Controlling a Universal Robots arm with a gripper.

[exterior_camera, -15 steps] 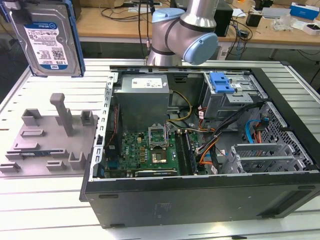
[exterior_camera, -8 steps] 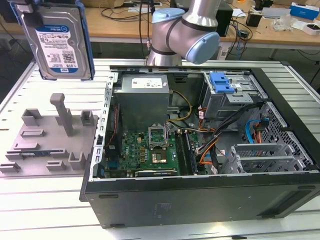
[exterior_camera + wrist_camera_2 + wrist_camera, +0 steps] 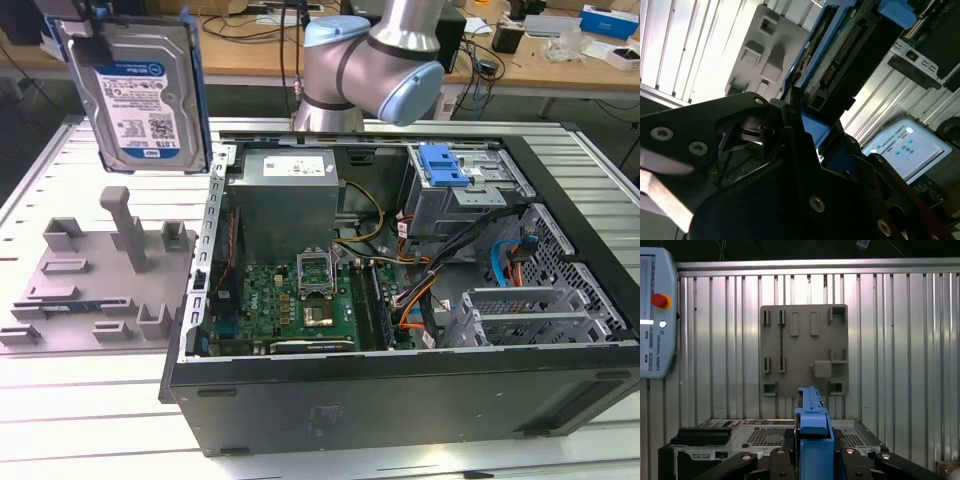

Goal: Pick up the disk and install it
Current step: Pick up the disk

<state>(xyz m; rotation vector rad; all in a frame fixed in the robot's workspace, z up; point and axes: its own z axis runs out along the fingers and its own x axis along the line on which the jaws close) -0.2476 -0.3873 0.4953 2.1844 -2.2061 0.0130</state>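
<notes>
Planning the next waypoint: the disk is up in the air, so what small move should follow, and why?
Probably carry it toward the exterior view's right at the same height. The tool grips the disk above the grey fixture, outside the open case, and the drive cage lies further right inside it.

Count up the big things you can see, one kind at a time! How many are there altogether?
disk, held up in the air: 1
grey holder plate: 1
open computer case: 1
robot arm: 1
control pad with a red button: 1
Total: 5
</notes>
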